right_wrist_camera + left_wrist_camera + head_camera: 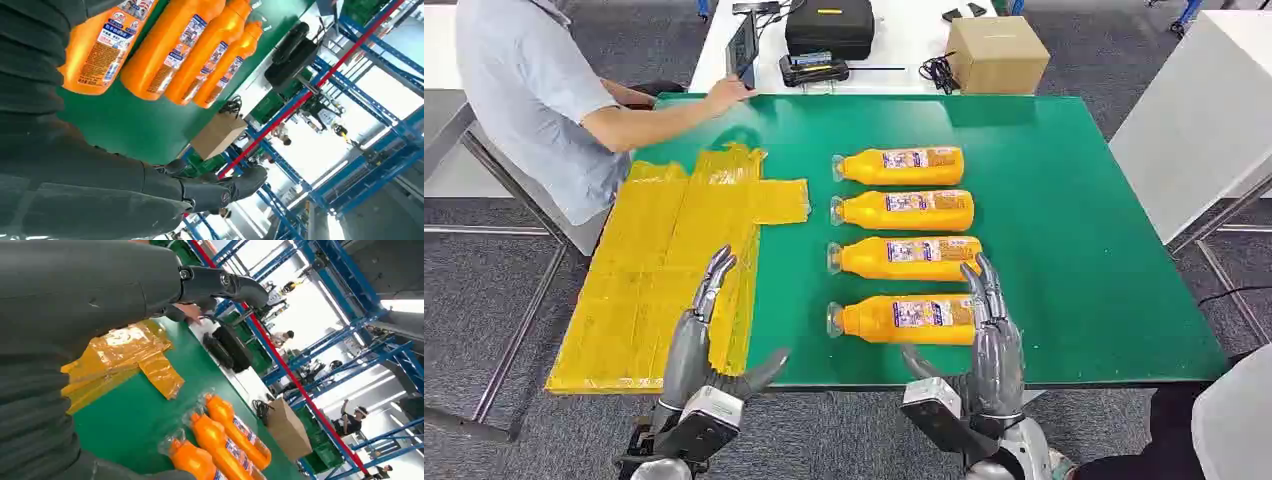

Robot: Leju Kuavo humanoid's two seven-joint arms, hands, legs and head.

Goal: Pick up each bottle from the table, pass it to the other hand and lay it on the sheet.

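No bottle has been laid on the sheet [664, 270] at left-centre; all four bottles [904, 243] are seen mid-frame on the table [1084, 240], with left hand [709, 335] and right hand [984, 340] spread, empty.

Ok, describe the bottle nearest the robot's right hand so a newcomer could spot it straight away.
On the green table, right of the yellow sheet, four orange bottles lie in a column, caps toward the sheet. The nearest bottle is the one at the table's front edge, closest to the robot. The fingers of the right hand overlap its base end; the other three lie untouched farther back.
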